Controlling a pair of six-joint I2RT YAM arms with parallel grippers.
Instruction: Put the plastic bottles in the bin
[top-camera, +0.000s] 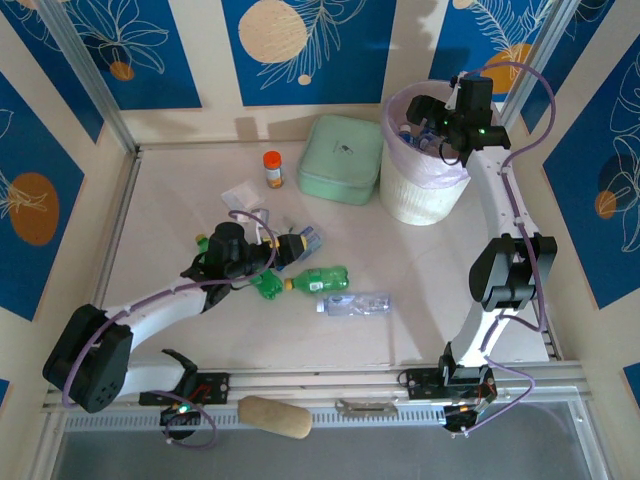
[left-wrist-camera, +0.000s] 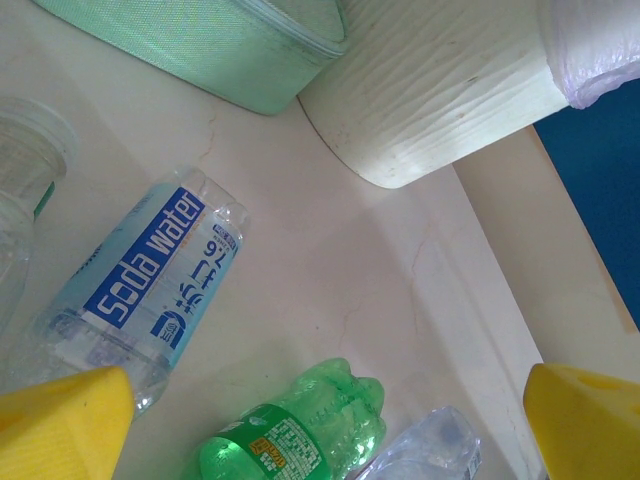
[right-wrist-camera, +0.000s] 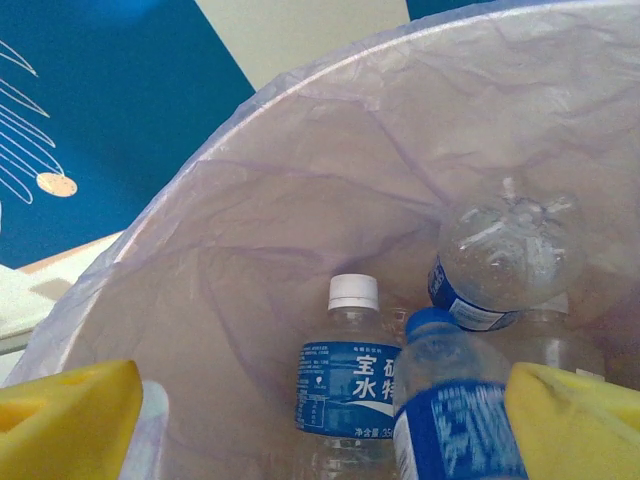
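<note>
Right tool (right-wrist-camera: 320, 425) is hanging released over the bin (right-wrist-camera: 300, 200); the blue-labelled bottle (right-wrist-camera: 455, 430) just beside its finger (right-wrist-camera: 575, 425) could be snagging on retreat. Left tool (left-wrist-camera: 325, 425) is gaping above a soda water bottle (left-wrist-camera: 150, 270).

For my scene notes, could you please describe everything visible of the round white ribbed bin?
The round white ribbed bin stands upright at the far right of the table, beside the mint green lidded box. A translucent pale pink bag lines it, folded over the rim. Inside lie clear blue-labelled plastic bottles. The right gripper hovers open above its mouth.
</note>
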